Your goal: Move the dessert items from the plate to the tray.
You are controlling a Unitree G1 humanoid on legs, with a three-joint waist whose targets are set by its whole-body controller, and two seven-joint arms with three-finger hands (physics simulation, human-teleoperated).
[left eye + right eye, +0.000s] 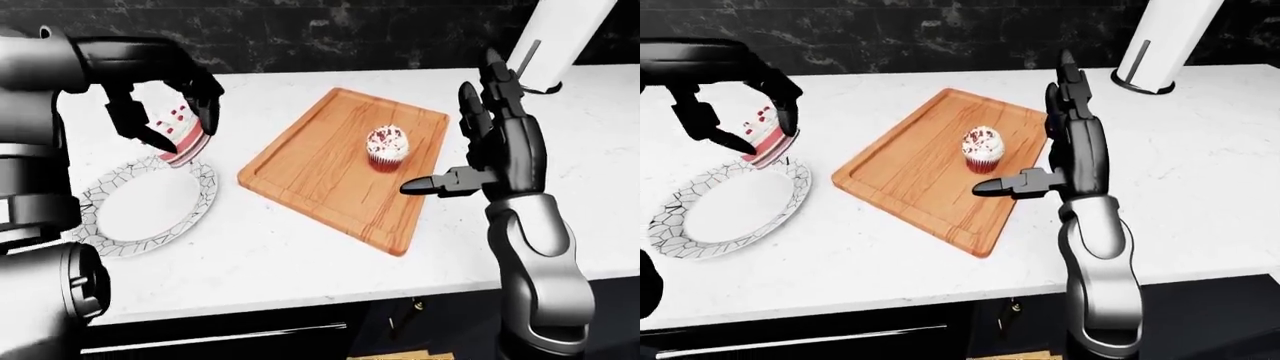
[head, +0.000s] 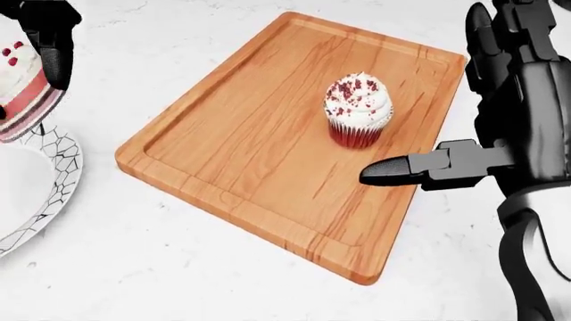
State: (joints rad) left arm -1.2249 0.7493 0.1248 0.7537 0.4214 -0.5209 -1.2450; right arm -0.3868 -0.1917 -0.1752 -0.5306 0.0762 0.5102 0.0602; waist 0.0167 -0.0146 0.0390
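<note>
One cake slice between left fingers

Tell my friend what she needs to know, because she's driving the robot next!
Left hand: shut on the cake slice, holding it tilted in the air above the plate.
Right hand: open, holding nothing, beside the tray's right edge.
Done: the cupcake stands upright on the wooden tray.
Plate: looks bare now.
Left: carry the cake slice over to the tray, set it down on a free patch clear of the cupcake, and let go.
</note>
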